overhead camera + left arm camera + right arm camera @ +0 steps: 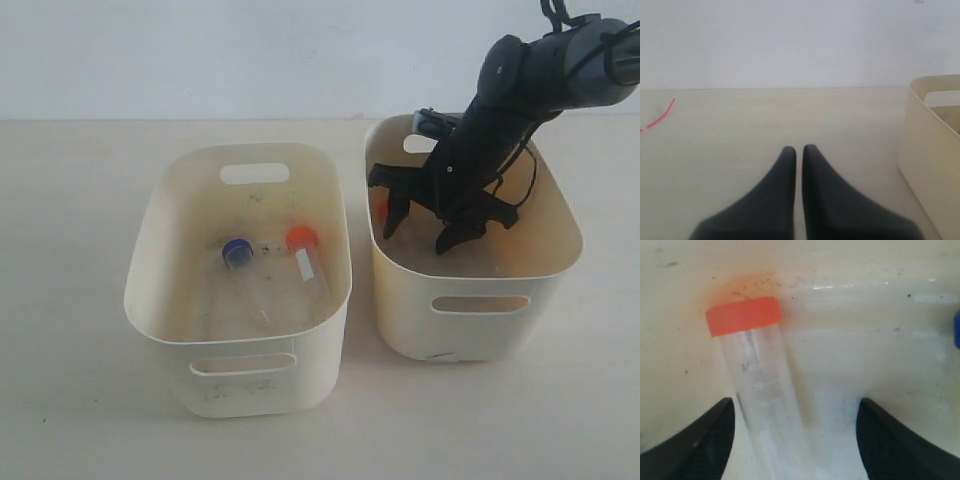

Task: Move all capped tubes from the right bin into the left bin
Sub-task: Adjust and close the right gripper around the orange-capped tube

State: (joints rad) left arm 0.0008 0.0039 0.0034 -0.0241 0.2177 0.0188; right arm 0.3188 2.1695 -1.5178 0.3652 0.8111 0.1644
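Observation:
My right gripper (418, 238) is down inside the right bin (560, 265), open. In the right wrist view its fingers (700, 445) stand wide on either side of an orange-capped tube (762, 390), which lies on the bin floor with its cap against the wall. A blue cap (957, 330) peeks in at the picture's edge. The left bin (160, 320) holds a blue-capped tube (239, 254) and an orange-capped tube with a white label (307, 258). My left gripper (799, 148) is shut and empty above bare table; it is out of the exterior view.
A cream bin wall (930, 155) stands beside my left gripper. A red wire (660, 117) lies on the table farther off. The two bins sit side by side with a narrow gap. A white wall runs behind the table.

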